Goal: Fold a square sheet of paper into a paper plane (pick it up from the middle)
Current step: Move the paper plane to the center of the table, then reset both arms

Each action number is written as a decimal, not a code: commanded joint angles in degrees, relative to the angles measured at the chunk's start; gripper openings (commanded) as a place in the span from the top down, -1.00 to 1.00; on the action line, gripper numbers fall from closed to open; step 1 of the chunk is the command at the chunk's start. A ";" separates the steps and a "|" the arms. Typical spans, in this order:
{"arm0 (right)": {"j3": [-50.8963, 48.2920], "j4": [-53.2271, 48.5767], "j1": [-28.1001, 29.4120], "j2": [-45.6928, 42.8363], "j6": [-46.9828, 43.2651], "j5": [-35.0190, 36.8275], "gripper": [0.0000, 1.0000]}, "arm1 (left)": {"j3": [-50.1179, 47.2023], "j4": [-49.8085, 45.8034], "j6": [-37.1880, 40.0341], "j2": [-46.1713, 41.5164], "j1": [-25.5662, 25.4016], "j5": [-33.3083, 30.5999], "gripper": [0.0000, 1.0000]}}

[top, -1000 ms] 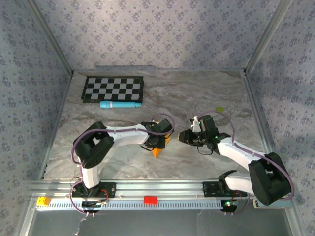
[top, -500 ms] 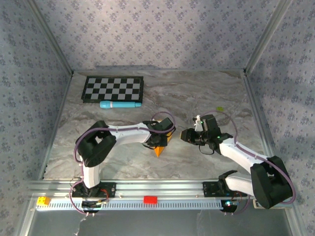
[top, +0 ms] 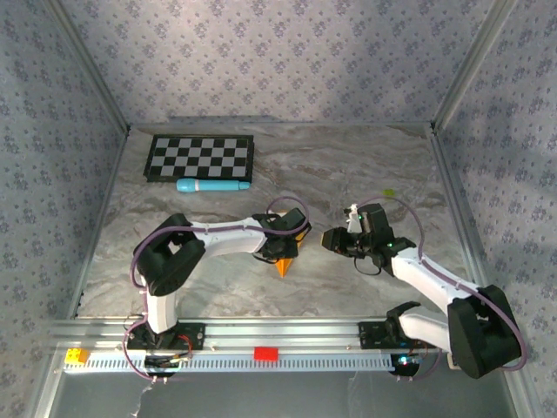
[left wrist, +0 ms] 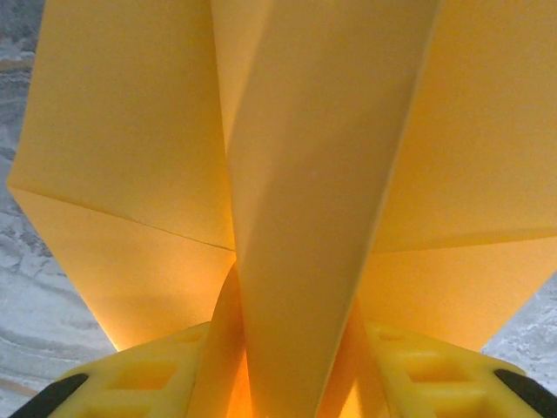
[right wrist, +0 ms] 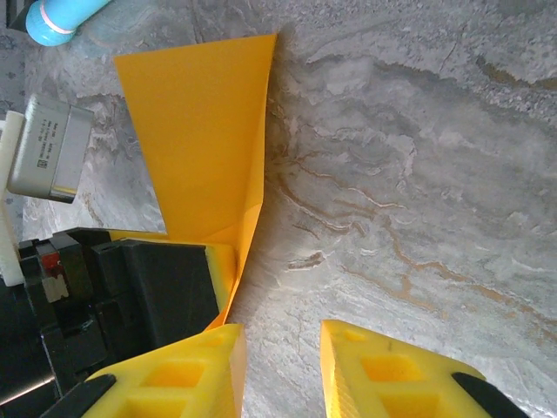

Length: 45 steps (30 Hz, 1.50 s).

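The orange sheet of paper [top: 284,266] is folded into a creased, pointed shape, with its tip toward the table's near edge. My left gripper [top: 283,252] is partly open around it. In the left wrist view a central folded strip of the paper [left wrist: 322,174] rises between the two yellow fingers [left wrist: 148,376], and flaps spread to both sides. My right gripper [top: 330,239] hovers just right of the paper, open, with bare table between its fingers [right wrist: 178,370]. From the right wrist view the paper [right wrist: 196,131] stands up beside the left gripper's black and yellow finger [right wrist: 165,283].
A black-and-white checkerboard [top: 200,158] lies at the back left, with a light-blue cylinder [top: 212,185] just in front of it. A tiny yellow-green bit [top: 389,193] sits at the right. Patterned walls close in the marble table [top: 218,296] on three sides.
My left gripper has shifted a little to the right with the paper in it. My right gripper has drawn back slightly to the right.
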 commanded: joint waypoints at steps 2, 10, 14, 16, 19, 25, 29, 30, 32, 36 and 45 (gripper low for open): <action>-0.90 -1.38 -0.43 -1.39 0.87 0.95 0.37 | -0.77 -0.13 -1.39 -1.20 -0.67 1.51 0.18; -0.37 -2.77 -0.89 -2.96 0.44 1.13 0.36 | -0.37 -0.63 -1.39 -3.64 -1.11 0.50 0.17; -0.25 -3.51 -1.51 -3.40 0.02 1.24 0.33 | 0.37 -1.94 -0.96 -5.13 -1.28 -0.78 0.16; -0.18 -3.48 -1.87 -3.43 0.05 0.97 0.33 | 0.68 -2.74 -0.87 -5.55 -1.28 -1.36 0.17; 0.04 -3.80 -2.24 -3.50 -0.23 0.89 0.33 | 1.00 -2.96 -0.57 -6.30 -1.33 -1.42 0.16; 2.22 -7.09 -4.06 -4.27 -3.09 1.22 0.28 | 0.53 -3.52 1.13 -10.69 -2.15 -5.25 0.12; 6.01 -12.72 -6.12 -6.18 -7.18 7.39 0.01 | -1.64 -4.47 3.27 -17.10 -2.32 -13.28 -0.01; 7.26 -14.30 -6.72 -6.62 -8.40 10.61 -0.08 | -2.59 -4.90 3.83 -18.89 -2.18 -15.87 -0.06; 9.70 -16.83 -7.73 -7.00 -10.07 18.63 -0.24 | -4.82 -5.03 5.89 -23.00 -1.45 -20.03 -0.19; 9.70 -10.22 -9.27 -4.72 -16.17 38.48 -0.59 | -11.65 -3.99 11.04 -32.16 3.92 -24.62 -0.93; 6.72 16.22 -14.86 12.81 -33.55 46.08 -0.79 | -29.80 10.42 31.28 -50.21 27.79 -33.29 -0.99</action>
